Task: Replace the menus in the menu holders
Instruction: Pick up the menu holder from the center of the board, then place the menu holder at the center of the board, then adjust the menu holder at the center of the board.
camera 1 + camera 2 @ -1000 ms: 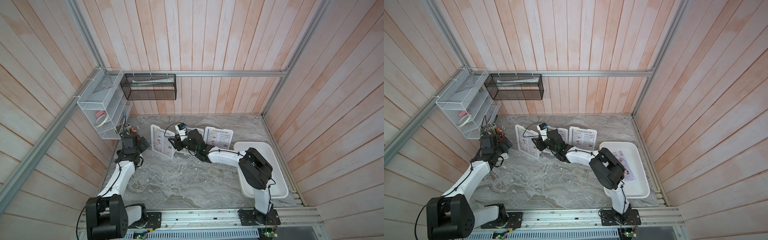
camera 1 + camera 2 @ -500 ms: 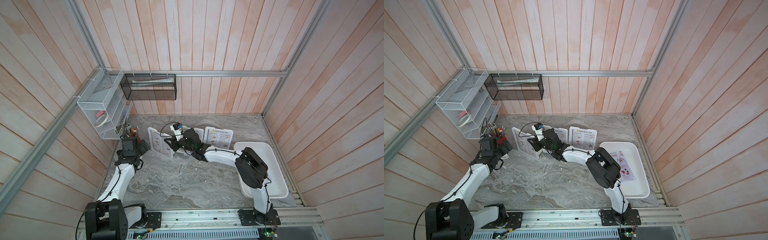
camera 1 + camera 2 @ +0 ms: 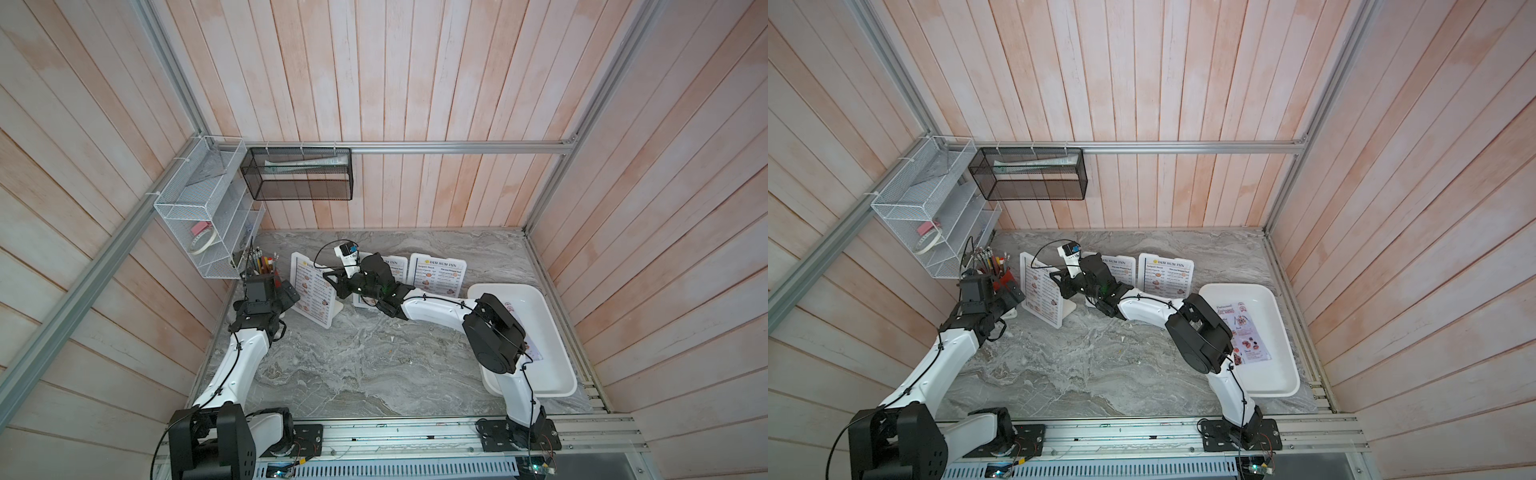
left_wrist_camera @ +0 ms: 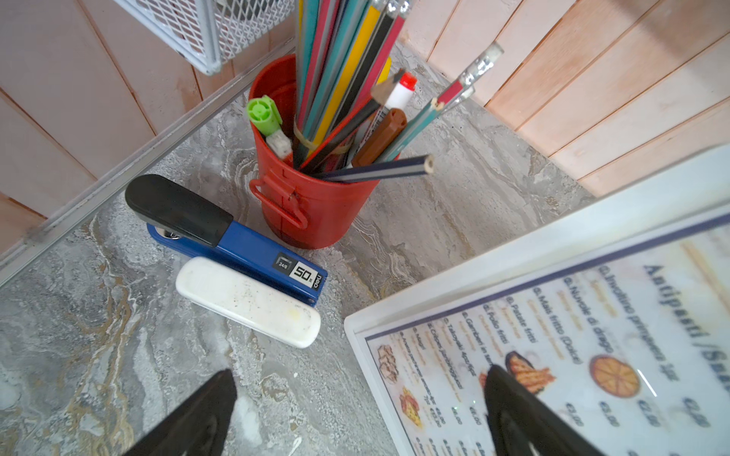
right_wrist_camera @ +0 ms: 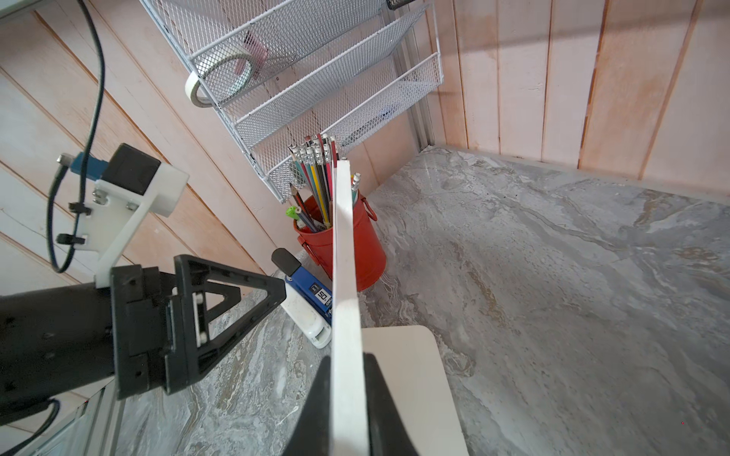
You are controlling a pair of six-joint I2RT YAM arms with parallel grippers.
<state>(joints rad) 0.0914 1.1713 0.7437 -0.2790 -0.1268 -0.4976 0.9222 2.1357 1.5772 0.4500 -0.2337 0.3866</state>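
We had the right pincer (image 5: 347, 369) closed on the end holder (image 3: 314, 299), jaws flat vs both faces of its thin upper edge, at the end of that edge away from the pencil cup (image 4: 312, 213). That holder stood on the bench (image 3: 365, 365) at the cup end of the row, turned off-line from the other two holders (image 3: 436, 276), w/ its DIM SUM INN sheet (image 4: 572, 355) inside & facing the left arm. Key relation, as we read it: the gripped edge ran straight away from the right pincer toward the cup, while the frame's long axis rose from the bench, leaning back on its wedge. The left pincer (image 4: 361, 375) was spread fully, holding nothing, straddling the frame's lower cup-side corner: one finger over bare bench, the other in front of the sheet. So the left arm was the nearer free one, prob. meant for the sheet w/ the right steadying. We couldn't tell which edge the sheet slides out of. Lilac menu paper lay in the tray (image 3: 552, 324), apart from the holders.
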